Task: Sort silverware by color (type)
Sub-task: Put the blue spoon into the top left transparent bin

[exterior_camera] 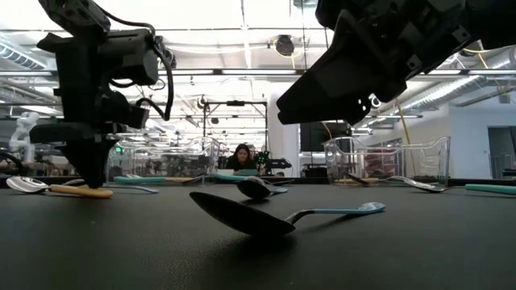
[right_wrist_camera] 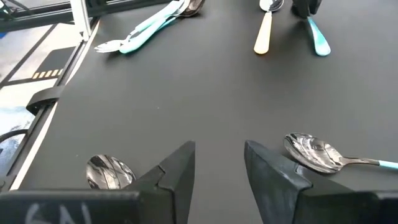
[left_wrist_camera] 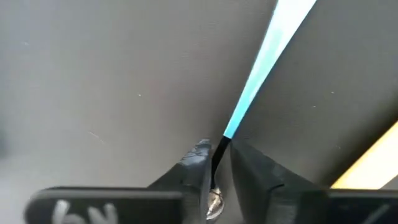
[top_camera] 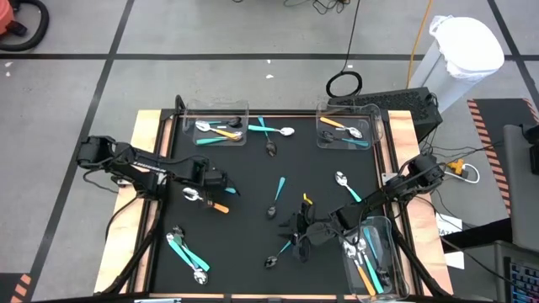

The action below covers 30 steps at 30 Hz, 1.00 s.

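pinching the thin neck of a teal-handled spoon (left_wrist_camera: 264, 62) between narrow fingers (left_wrist_camera: 198, 168), the left end effector (left_wrist_camera: 219, 171) hides most of the bowl, and the handle runs straight away from it, cut off at the wrist view's edge. the right end effector (right_wrist_camera: 219, 168) hovers wide and empty over the black worktop (top_camera: 244, 244) near its right front, a silver-headed spoon (right_wrist_camera: 329, 155) just beside one finger, its teal handle pointing away sideways.

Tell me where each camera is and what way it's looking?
High view: above the table, looking straight down; both arms show.
Low view: at tabletop height, looking across into the room; arms hang from above.
Left wrist view: on the left arm, its left gripper shut on a teal-handled spoon.
Right wrist view: on the right arm, right gripper open over the black mat.
Shared: the right wrist view also sees that teal-handled spoon.
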Each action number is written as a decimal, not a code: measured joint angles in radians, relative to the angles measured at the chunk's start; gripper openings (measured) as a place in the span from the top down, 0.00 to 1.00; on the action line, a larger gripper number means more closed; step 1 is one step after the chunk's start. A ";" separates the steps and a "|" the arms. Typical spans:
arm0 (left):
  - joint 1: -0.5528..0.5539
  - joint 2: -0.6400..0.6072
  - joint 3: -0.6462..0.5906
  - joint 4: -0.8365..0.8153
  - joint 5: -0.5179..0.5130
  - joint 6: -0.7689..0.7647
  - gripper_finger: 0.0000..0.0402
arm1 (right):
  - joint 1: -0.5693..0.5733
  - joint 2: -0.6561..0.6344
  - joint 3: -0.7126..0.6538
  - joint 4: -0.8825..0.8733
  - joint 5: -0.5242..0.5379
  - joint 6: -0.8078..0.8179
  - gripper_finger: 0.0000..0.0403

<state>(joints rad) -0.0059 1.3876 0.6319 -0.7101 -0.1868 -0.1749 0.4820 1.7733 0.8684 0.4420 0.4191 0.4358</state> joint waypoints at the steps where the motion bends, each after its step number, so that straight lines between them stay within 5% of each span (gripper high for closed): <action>1: 0.000 0.000 0.000 0.001 -0.002 0.001 0.88 | 0.000 0.000 0.000 0.002 0.000 0.000 0.67; 6: 0.008 0.000 0.000 0.041 -0.049 -0.002 0.98 | 0.000 0.000 0.000 0.002 0.000 0.000 0.67; 24: 0.088 0.000 0.241 0.009 -0.189 0.137 1.00 | 0.005 0.000 0.000 -0.014 -0.004 0.024 0.67; 30: 0.133 0.000 0.270 0.002 -0.155 0.132 0.97 | 0.014 0.000 0.000 -0.043 -0.004 0.039 0.67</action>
<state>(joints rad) 0.1269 1.3876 0.9014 -0.7086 -0.3416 -0.0429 0.4960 1.7733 0.8688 0.3992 0.4152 0.4751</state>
